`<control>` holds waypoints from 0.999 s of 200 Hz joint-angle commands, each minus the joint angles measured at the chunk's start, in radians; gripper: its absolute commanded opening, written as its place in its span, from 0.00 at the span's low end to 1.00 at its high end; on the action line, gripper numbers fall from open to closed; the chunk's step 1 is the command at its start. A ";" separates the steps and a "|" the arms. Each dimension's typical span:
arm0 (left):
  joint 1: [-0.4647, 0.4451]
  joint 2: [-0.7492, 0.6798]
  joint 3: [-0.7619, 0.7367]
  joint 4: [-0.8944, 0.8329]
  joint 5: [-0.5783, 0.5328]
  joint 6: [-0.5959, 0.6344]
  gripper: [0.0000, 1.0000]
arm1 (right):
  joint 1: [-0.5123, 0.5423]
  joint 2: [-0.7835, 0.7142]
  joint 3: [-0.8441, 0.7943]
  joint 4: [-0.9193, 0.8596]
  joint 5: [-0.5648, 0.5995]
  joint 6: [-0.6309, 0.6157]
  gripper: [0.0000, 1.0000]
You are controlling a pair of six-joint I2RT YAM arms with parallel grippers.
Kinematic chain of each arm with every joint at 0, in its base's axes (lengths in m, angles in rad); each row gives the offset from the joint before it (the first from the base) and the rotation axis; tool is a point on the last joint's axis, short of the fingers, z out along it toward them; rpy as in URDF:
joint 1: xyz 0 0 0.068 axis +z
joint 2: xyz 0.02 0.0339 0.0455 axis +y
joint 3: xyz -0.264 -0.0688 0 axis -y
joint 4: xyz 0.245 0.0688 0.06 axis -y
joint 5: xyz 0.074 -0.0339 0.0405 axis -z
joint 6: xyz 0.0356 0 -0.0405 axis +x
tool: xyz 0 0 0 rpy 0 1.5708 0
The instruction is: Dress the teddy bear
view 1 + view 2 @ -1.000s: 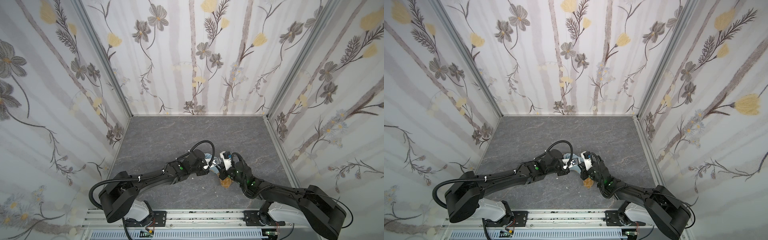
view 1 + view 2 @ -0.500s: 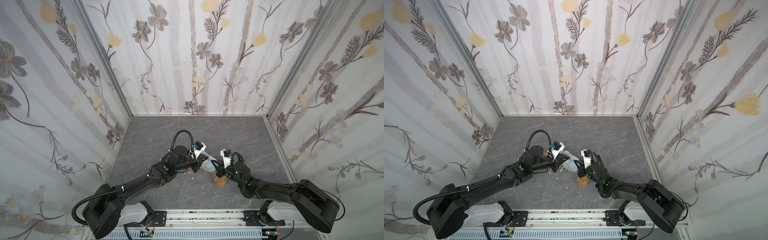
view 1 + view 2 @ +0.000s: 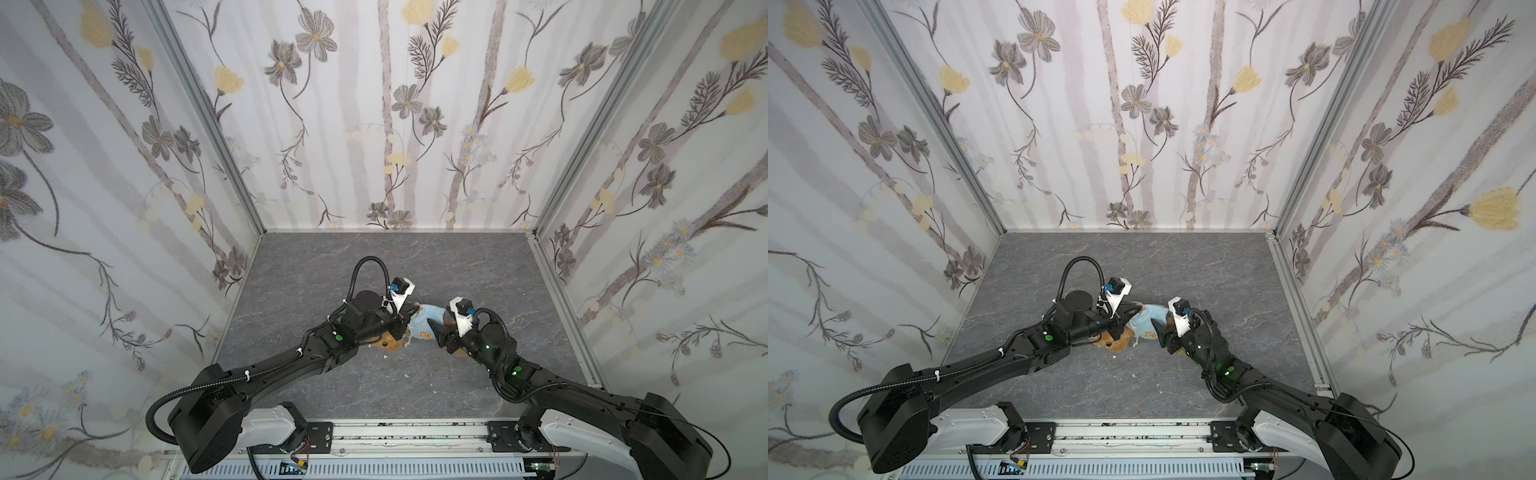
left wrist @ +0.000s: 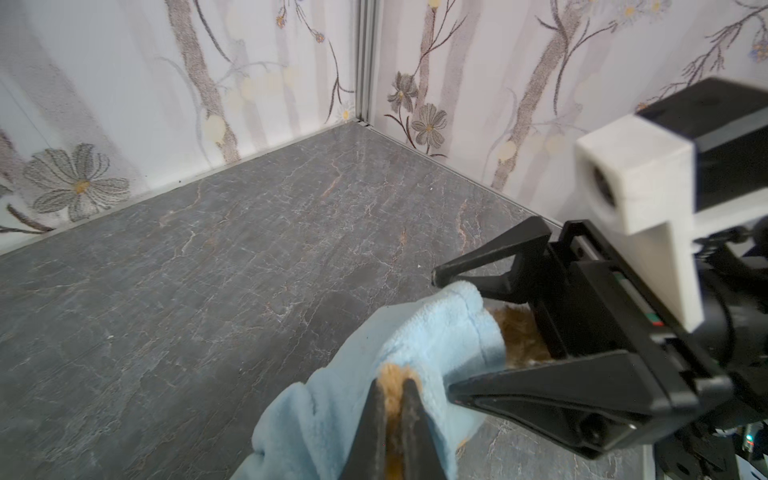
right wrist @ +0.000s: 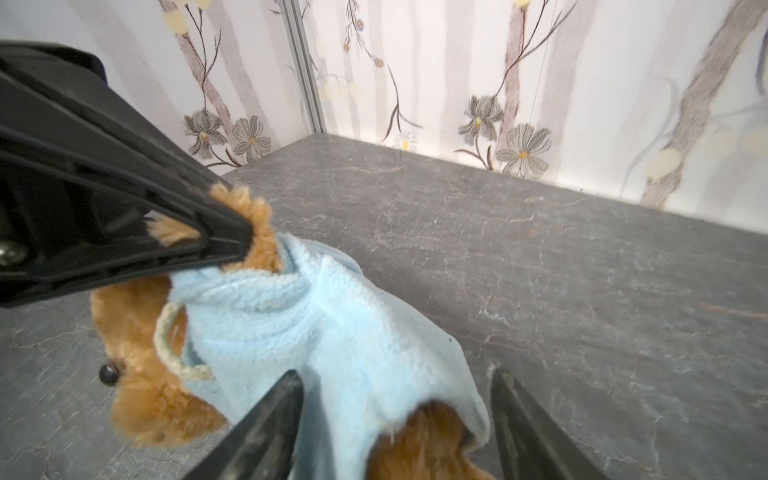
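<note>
Two arms (image 3: 291,361) (image 3: 552,384) low, converging; left jaws clamped on teddy bear (image 5: 133,332) paw; right jaws apart.

Teddy bear (image 3: 1116,343) in light-blue top (image 3: 1148,325), held above grey table (image 3: 1183,270)

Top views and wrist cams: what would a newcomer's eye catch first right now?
The golden-brown teddy bear hangs over mid-table between both arms, partly inside a light-blue top. The left gripper is pinched shut on a furry limb poking out of a sleeve, while the right gripper stands open astride the top's hem. Floral walls box in the grey table.
</note>
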State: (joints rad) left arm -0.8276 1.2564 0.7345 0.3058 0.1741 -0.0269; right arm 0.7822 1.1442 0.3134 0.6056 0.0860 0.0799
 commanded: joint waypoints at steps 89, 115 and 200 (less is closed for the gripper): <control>-0.055 -0.011 0.073 -0.092 -0.210 -0.287 0.00 | 0.144 -0.050 0.035 0.024 0.066 -0.006 0.85; -0.058 -0.007 0.071 -0.093 -0.192 -0.299 0.00 | 0.155 0.027 0.030 0.100 0.129 -0.002 0.82; -0.069 -0.002 0.074 -0.091 -0.145 -0.314 0.00 | 0.154 0.211 0.068 0.300 0.061 -0.118 0.79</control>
State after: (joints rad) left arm -0.8928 1.2552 0.7956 0.1864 0.0040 -0.3180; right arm 0.9348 1.3117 0.3576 0.8230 0.1543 0.0288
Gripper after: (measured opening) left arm 0.052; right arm 0.794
